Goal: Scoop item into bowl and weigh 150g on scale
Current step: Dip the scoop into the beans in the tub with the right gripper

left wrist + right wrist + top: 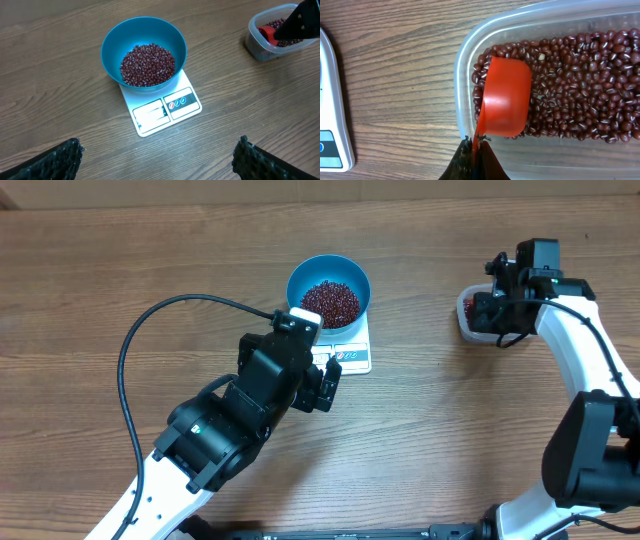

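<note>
- Overhead: the blue bowl (329, 270) sits on the back of the white scale (356, 360) and holds a mound of dark red beans (331, 302). The left gripper (330, 387) hovers just in front of the scale. The right gripper (490, 305) is over a clear tub (465, 317), well apart to the right.
- Left wrist: fingers (60, 160) spread wide, holding nothing. The bowl and scale lie ahead between them on the wooden table (50, 100).
- Right wrist: jaws pinched tight on the handle of a red scoop (505, 100). Its cup rests on the beans in the tub, near the wall facing the scale.
</note>
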{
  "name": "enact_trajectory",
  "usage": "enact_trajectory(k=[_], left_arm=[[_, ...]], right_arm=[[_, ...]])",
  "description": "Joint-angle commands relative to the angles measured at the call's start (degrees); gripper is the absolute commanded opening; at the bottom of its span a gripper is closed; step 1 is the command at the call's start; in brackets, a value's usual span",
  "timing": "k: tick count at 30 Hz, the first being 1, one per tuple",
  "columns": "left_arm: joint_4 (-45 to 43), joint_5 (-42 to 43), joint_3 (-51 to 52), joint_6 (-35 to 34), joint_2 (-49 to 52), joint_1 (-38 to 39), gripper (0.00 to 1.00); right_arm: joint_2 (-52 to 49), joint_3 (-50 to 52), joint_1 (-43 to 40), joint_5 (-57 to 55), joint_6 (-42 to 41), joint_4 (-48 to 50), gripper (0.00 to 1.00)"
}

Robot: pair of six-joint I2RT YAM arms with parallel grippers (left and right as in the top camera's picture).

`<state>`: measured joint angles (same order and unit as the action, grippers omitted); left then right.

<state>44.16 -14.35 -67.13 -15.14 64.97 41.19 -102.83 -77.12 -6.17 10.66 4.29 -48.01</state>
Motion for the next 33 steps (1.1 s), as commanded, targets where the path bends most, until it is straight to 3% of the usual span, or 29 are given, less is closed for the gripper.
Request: enact_trajectory(k=[1,18,33], left_arm=[[-0.2,0.0,-0.9,-1.2,0.4,-0.4,0.99],[-0.2,0.0,-0.9,-1.2,0.4,-0.4,0.99],[-0.2,0.0,-0.9,-1.2,0.4,-0.4,0.99]], right_arm=[[-0.1,0.7,-0.8,4.9,0.3,0.6,0.04],[-2.3,0.7,-10.9,15.0,-1.5,1.2,0.04],[-6.1,0.7,-11.5,22.1,-1.5,1.1,0.04]])
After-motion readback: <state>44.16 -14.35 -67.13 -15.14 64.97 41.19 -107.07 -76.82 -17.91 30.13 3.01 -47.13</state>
